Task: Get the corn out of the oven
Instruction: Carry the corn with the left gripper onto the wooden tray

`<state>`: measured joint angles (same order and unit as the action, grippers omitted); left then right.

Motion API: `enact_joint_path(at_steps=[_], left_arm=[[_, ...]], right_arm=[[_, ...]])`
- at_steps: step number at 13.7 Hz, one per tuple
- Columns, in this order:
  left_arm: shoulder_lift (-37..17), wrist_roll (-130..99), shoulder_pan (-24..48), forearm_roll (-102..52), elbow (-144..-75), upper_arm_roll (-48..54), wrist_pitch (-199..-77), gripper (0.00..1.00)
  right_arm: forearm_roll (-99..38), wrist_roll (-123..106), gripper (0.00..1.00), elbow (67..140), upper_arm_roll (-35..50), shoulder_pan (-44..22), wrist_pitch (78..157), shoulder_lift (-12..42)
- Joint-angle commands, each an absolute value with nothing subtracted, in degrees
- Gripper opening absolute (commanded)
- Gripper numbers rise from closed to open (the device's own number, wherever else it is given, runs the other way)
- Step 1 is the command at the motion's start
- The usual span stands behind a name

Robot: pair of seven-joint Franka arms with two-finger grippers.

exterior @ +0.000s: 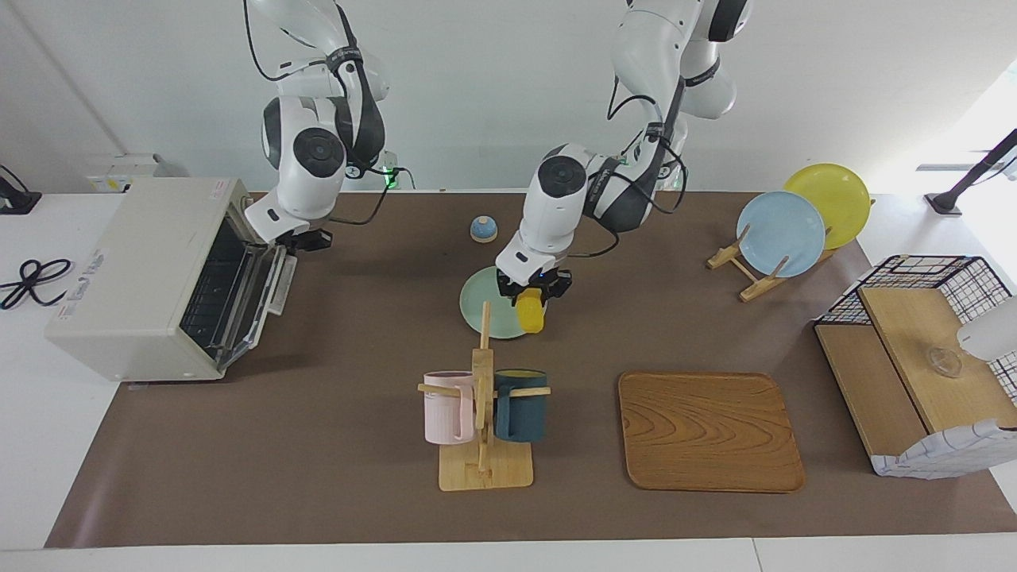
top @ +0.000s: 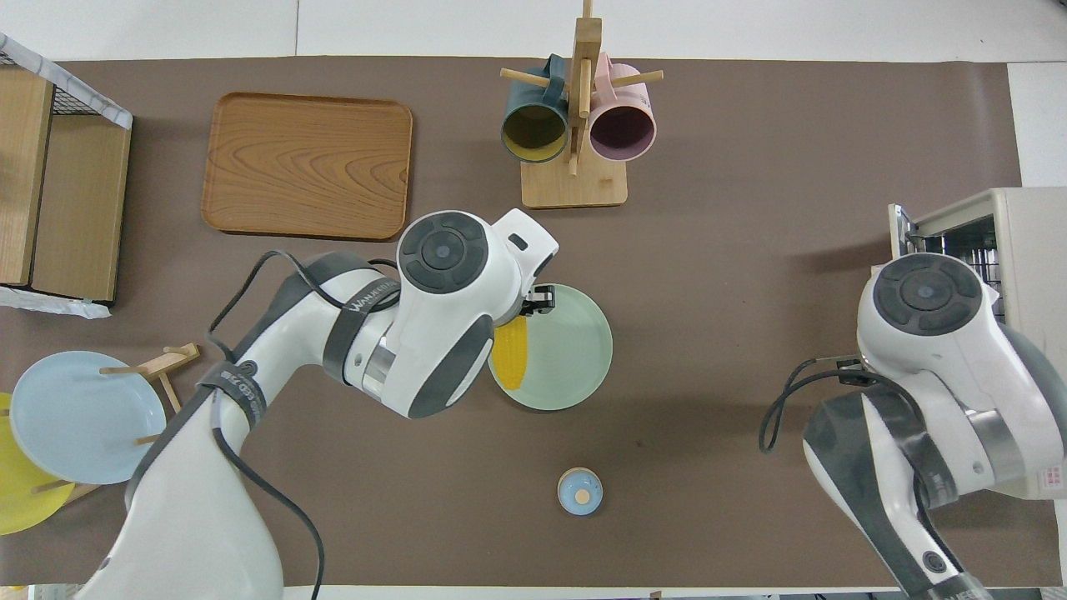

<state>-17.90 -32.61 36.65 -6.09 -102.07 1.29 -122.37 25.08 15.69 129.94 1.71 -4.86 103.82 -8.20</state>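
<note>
The left gripper (exterior: 531, 295) hangs over the pale green plate (exterior: 477, 306) at the middle of the table, its fingers clamped on the corn (exterior: 531, 314). The yellow cob hangs tip-down from the jaws, its lower end over the plate's edge; whether it touches the plate is hard to tell from the facing view. In the overhead view the corn (top: 509, 360) shows over the plate (top: 575, 350), half hidden under the arm's wrist. White lettering runs along the left arm's dark band, though I cannot make it out with certainty.

The right gripper (exterior: 308, 238) waits at the top edge of the oven's (exterior: 143, 274) open door, and I cannot tell how its fingers stand. The oven sits at the right arm's end of the table, its glass door swung down and the wire rack visible inside. Small labels sit on its top and side, too small to read.

A small blue dome-shaped object (exterior: 483, 229) lies nearer to the robots than the plate. Farther from the robots stand a wooden mug tree (exterior: 483, 413) with a pink mug (exterior: 448, 407) and a dark teal mug (exterior: 520, 405), and beside it a wooden tray (exterior: 707, 430). Toward the left arm's end a rack holds a blue plate (exterior: 780, 233) and a yellow plate (exterior: 834, 199), with a wire basket (exterior: 926, 274) holding wooden boards farther from the robots than the rack.
</note>
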Motion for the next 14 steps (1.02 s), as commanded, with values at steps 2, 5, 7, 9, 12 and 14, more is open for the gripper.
enact_joint_path(at_steps=[2,5,7,9,12,14], left_arm=[[-20.3,-26.4,28.2,-4.5,-93.0,1.6,-115.5,0.00],[-22.8,-22.0,21.6,-4.6,-88.8,1.7,-114.8,0.00],[-24.5,-19.4,18.5,-4.5,-86.7,1.7,-113.6,0.00],[-28.5,-18.4,16.9,-4.6,-81.8,1.6,-113.2,0.00],[-34.6,-17.9,14.2,-4.4,-74.2,1.5,-112.1,0.00],[-37.2,-17.3,13.2,-4.4,-71.5,1.6,-112.1,0.00]], right_arm=[[26.6,5.7,0.00,129.9,1.3,1.4,104.1,-11.2],[26.6,-0.3,0.00,129.7,1.2,5.4,104.1,-12.5],[26.6,-2.9,0.00,129.7,1.1,7.3,104.1,-13.2],[26.6,-3.1,0.00,129.7,1.1,7.4,103.3,-13.5],[25.8,-3.2,0.00,128.7,1.2,7.2,101.3,-14.4],[24.6,-3.2,0.00,127.2,1.3,6.8,100.0,-14.4]])
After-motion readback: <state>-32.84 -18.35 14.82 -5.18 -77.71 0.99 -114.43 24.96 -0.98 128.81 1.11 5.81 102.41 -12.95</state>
